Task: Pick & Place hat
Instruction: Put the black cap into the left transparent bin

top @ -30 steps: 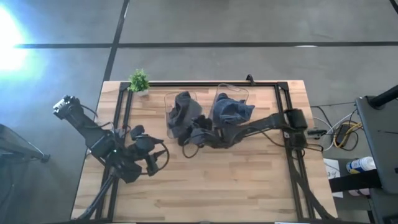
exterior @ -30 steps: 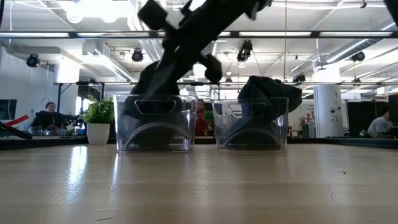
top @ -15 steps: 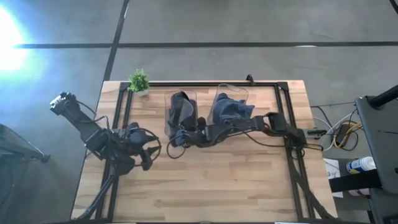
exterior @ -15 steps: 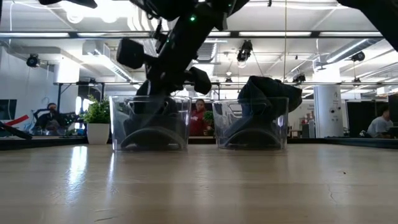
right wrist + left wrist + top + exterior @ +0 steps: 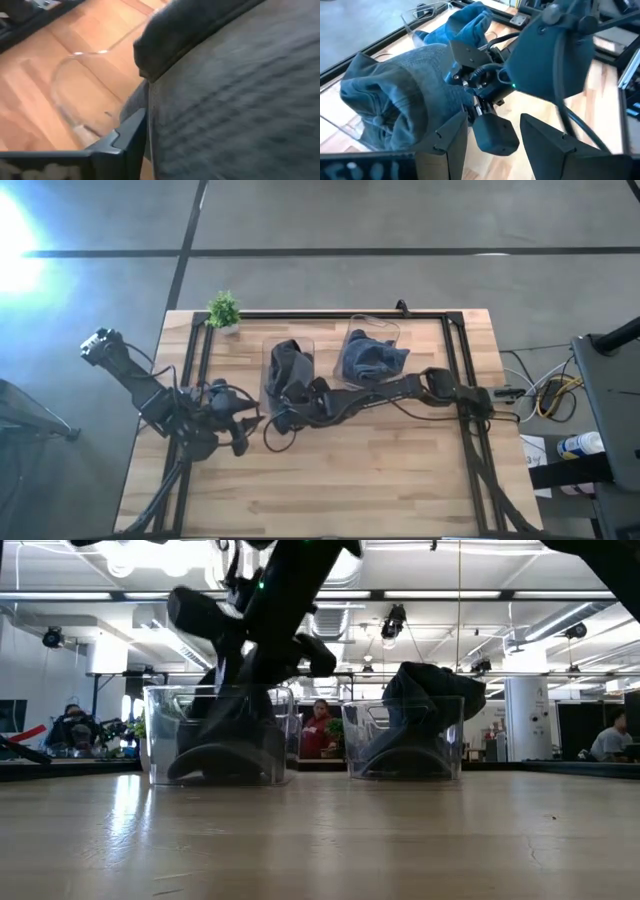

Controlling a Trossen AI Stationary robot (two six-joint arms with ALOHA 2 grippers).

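Observation:
A dark grey knit hat (image 5: pixel 290 368) sits in the left of two clear bins (image 5: pixel 160 740) near the table's far side. It bulges above the rim and fills much of the right wrist view (image 5: pixel 240 100). A blue-grey hat (image 5: pixel 370 358) fills the right bin (image 5: pixel 455 740). My right gripper (image 5: pixel 282 412) reaches across from the right. It is low at the near side of the left bin, right against the grey hat. My left gripper (image 5: pixel 495 145) waits open just left of that bin, holding nothing.
A small potted plant (image 5: pixel 223 310) stands at the far left corner. Black frame rails (image 5: pixel 460 360) run along the table's far, left and right sides. The wooden table top (image 5: pixel 360 470) lies bare toward the near edge. People sit in the room beyond (image 5: pixel 320 725).
My right gripper has gone toward the table's left edge and down, to the near side of the left bin. The bin with the grey hat has slid a little toward the table's left and near edges. My left gripper has barely moved.

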